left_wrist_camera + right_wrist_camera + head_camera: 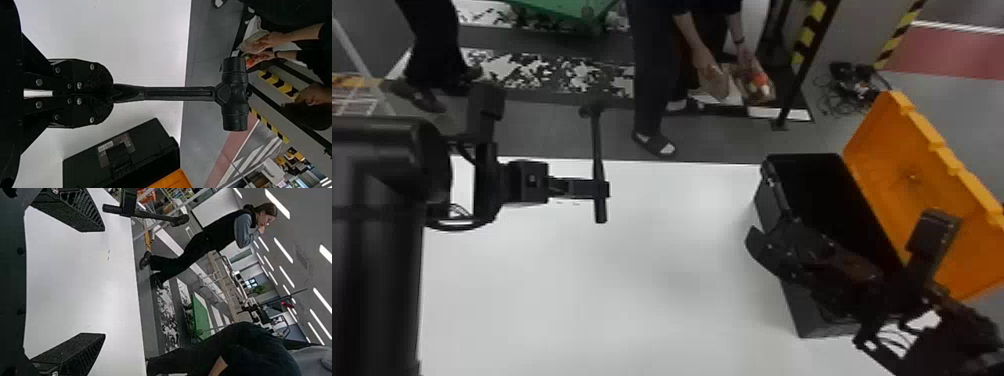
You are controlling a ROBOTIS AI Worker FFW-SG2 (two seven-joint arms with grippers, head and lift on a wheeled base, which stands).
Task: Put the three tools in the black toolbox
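The left gripper clasped the hammer low on its handle, head up, left of the open toolbox on the desk. A clean drop likely called for clearing the rim and tipping it flat. The empty right gripper, spread wide, crowded the near end; the lid rose at right.

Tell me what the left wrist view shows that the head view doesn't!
Left wrist view: pale labels on the front of the black toolbox, turned towards that camera.
Head view: the toolbox's dark inside, and something green on the floor behind.
Both: the black hammer in the left hand, the toolbox, and some of its orange lid.
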